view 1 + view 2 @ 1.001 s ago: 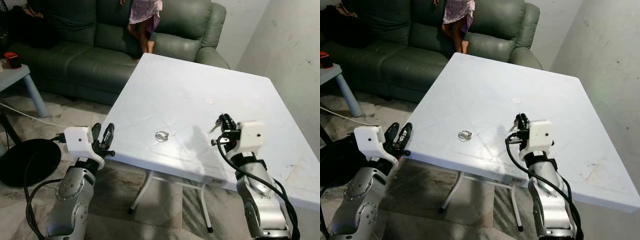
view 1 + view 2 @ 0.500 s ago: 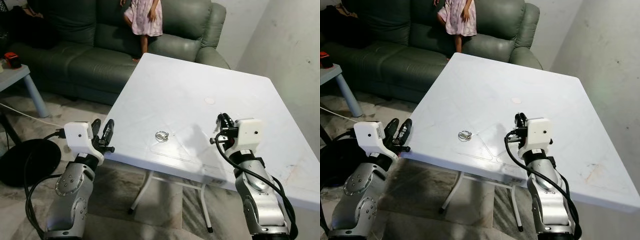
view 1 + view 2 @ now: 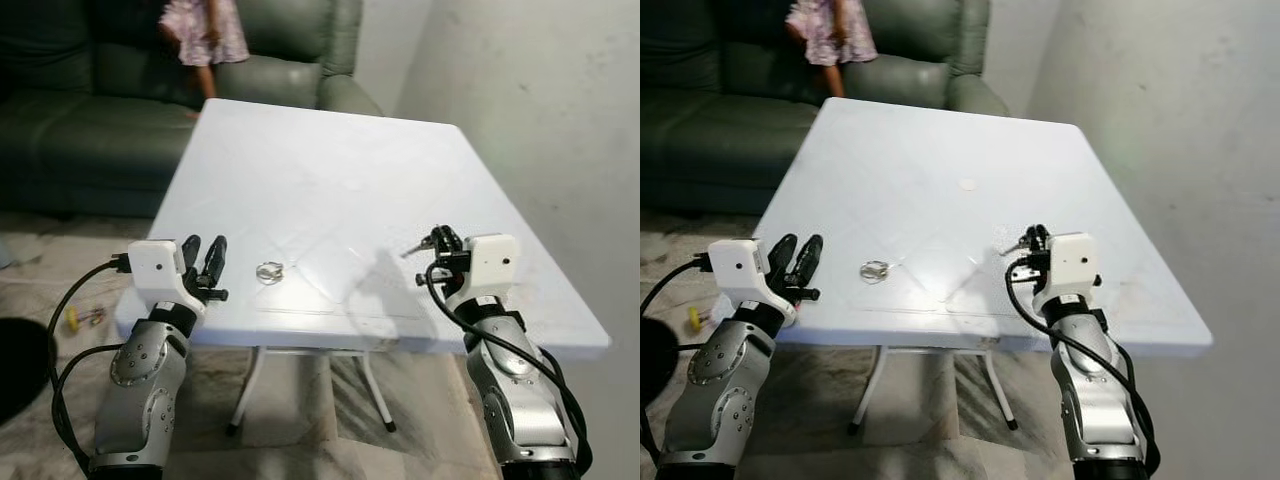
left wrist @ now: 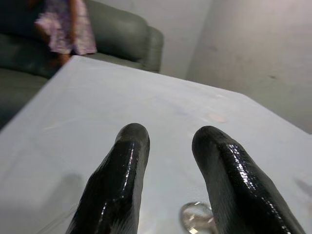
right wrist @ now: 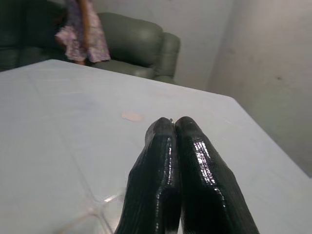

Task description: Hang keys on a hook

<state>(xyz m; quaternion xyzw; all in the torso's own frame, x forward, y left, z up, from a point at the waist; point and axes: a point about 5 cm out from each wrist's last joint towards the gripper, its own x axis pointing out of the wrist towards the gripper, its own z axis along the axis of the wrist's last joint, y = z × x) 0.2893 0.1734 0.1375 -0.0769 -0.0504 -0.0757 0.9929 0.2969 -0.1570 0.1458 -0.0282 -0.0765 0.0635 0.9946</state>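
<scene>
Right gripper point(image 3: 440, 244) above white square plastic table point(image 3: 330, 150), fingers pressed together on small silver key point(image 3: 415, 247) | left gripper point(image 3: 203, 265) spread beside clear suction-cup hook point(image 3: 268, 270) | risk: thin pinch may let key slip; hook lying on table

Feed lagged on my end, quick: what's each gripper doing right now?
Left gripper: open, empty, at the table's near edge.
Right gripper: shut on the keys, above the table.
</scene>
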